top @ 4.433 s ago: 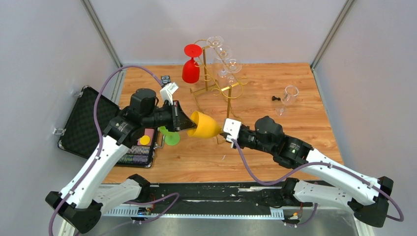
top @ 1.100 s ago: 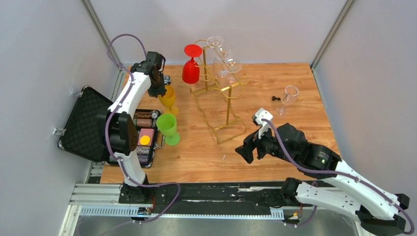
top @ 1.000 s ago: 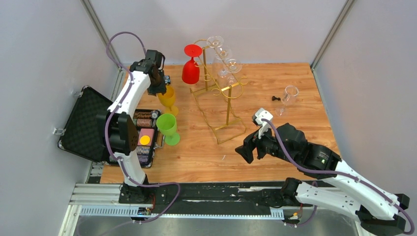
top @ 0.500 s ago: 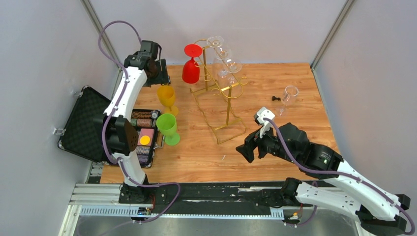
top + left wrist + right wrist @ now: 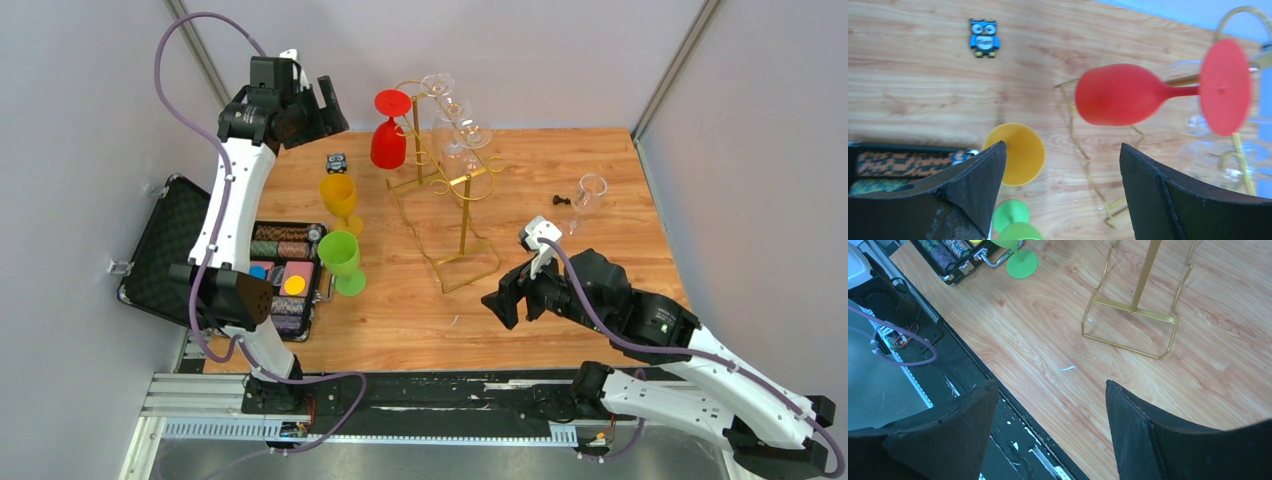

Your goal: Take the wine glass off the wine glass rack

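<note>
Yellow wine glass (image 5: pixel 339 193) now upright on the table (image 5: pixel 595 351), left gripper (image 5: pixel 328 105) lifted away, spread wide; right gripper (image 5: pixel 1050 385) agape, empty.

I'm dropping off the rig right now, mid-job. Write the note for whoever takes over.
Left gripper: open, empty, raised at the back left, clear of the yellow glass.
Right gripper: open, empty, hovering over the table in front of the wine glass rack.
Done: yellow glass and green glass stand upright on the table, left of the rack.
Left: red glass and clear glasses hang upside down on the rack. The red one is nearest the left gripper, so probably next.
</note>
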{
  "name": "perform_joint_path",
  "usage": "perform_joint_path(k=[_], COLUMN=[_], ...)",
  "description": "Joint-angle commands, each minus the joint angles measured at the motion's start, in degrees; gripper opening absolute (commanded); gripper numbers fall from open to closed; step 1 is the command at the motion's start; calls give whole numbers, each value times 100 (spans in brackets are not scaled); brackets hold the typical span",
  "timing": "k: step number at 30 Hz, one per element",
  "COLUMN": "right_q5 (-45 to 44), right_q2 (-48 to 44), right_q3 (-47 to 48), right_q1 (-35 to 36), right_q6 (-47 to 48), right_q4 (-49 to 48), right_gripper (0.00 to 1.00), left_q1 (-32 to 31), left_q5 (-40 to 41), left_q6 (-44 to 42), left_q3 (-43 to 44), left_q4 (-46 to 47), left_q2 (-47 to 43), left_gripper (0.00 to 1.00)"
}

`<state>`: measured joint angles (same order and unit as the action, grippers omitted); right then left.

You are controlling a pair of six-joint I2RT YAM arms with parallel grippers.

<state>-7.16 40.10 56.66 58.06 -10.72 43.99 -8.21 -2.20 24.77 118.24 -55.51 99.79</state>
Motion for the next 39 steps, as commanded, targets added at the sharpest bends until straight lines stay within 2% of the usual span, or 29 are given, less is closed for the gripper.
perform_joint_path(k=[1,7,14,24,39], right_q5=[-94,-95,-92,-106,-103], right_q2=[1,16,24,47,46], right_q3=[227,283,284,284,284], right_q1=[5,3,8,4,3], right_q6=[-132,-163,-185,-158,-132], right_q4=[20,64,82,79,76], right_gripper=[77,77,77,77,75], left_q1=[117,176,204,205,180], left_q5=[-918,-1855,-2553,-3111,-3529], left_q6=[563,1177,1786,2446,2999], left_q3=[207,215,232,19,-256], left_q4=[597,1157,1791,2493,3184], left_q2=[-247,-112,146,420,742], left_gripper=[91,91,92,89,77])
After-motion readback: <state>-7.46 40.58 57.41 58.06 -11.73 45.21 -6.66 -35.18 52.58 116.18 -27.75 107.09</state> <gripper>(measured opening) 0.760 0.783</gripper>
